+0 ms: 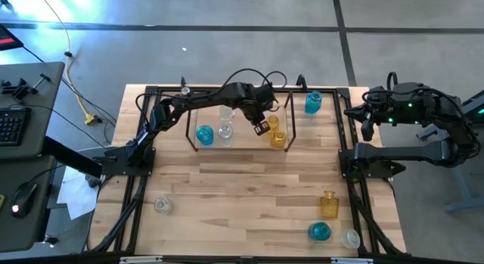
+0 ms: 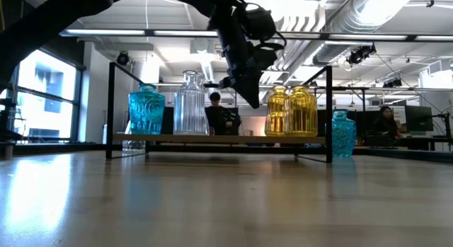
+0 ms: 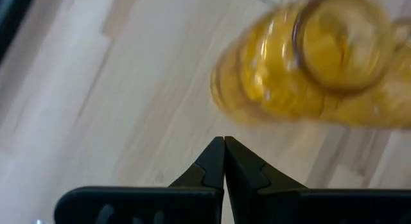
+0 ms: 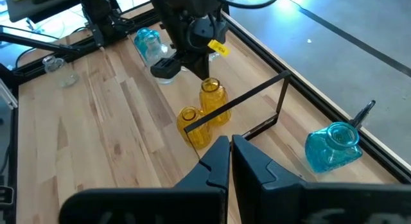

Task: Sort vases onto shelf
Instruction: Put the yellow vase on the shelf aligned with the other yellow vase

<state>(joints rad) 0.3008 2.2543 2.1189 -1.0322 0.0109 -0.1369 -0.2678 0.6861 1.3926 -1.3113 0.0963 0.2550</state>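
We start with the table (image 1: pixel 249 196), a light wood top edged by a black frame. Toward its far edge sits the shelf (image 1: pixel 193 139), a low rack of thin black rods. It holds five vases: a blue one (image 1: pixel 204 134), two clear ones (image 1: pixel 225 132) and two amber ones (image 1: pixel 277 138) side by side at its right end.

Six more are not yet sorted. A blue vase (image 1: pixel 313 102) stands just outside the shelf's right end, near the far edge, and a clear one behind its left end. An amber vase (image 1: pixel 328 204), another blue vase (image 1: pixel 319 231) and a clear vase (image 1: pixel 350 238) cluster at the near right corner. A small clear vase (image 1: pixel 162 206) stands alone at the near left.

Our left tool (image 1: pixel 261 128) hangs above the shelf, just beside the amber pair and to their left; its fingers are pressed together and hold nothing. Our right tool (image 4: pixel 230 147) is folded back off the table's right edge, likewise closed and empty.

The next pick turns on reach. We judge the lone clear vase lies nearest the left arm, back toward the near edge from its tool. The right cluster and the stray blue vase lie closer to the right arm. All but the near right amber vase, which lies on its side, stand upright, necks up.
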